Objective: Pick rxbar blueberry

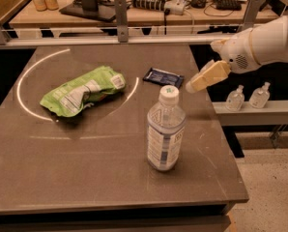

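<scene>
1. Camera view gives you the small flat navy-blue rxbar blueberry wrapper [163,76], lying near the dark table's [86,178] far right edge.
2. Your gripper [194,85] hovers just beside it over that edge, wide open, empty.
3. Bare tabletop surrounds the bar; a clear plastic bottle [165,134] stands nearer.

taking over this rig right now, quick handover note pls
The gripper hangs in the air at the table's right edge, just right of the snack bar and not touching it.
The snack bar lies flat at the table's far right, behind the water bottle and right of the chip bag.
Done: nothing grasped yet.
Left: move the gripper over the bar, grip it, then lift it, steering clear of the bottle.
</scene>
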{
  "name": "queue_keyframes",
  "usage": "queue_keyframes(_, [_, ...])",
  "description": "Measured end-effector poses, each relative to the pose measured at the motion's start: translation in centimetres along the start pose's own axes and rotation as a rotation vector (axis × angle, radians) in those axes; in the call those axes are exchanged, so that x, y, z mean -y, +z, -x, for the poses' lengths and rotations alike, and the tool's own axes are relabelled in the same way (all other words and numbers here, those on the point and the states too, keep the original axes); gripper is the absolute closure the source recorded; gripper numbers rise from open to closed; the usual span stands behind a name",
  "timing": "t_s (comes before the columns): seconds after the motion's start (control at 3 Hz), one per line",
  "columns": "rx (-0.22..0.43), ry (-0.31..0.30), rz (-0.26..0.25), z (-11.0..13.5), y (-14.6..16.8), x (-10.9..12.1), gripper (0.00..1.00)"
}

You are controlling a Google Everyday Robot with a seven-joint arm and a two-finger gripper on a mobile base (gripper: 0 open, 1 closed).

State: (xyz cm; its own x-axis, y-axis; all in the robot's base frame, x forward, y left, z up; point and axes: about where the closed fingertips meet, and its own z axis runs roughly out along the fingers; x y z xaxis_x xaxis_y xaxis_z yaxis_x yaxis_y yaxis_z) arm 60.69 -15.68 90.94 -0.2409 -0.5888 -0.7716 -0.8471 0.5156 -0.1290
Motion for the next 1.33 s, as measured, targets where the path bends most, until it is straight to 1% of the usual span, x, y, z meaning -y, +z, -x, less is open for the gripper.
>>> queue_keyframes(0.33, [0.092,0.001,0.025,0.2,4.1,1.2,0.0])
queue_keyframes(0.67, [0.125,-0.024,0.066,0.4,6.1,2.1,0.0])
queue_keyframes(1.0, [0.101,-0.01,0.097,-0.3,8.7,2.4,0.0])
queue_keyframes(1.33, [0.089,0.009,0.107,-0.8,10.0,2.4,0.0])
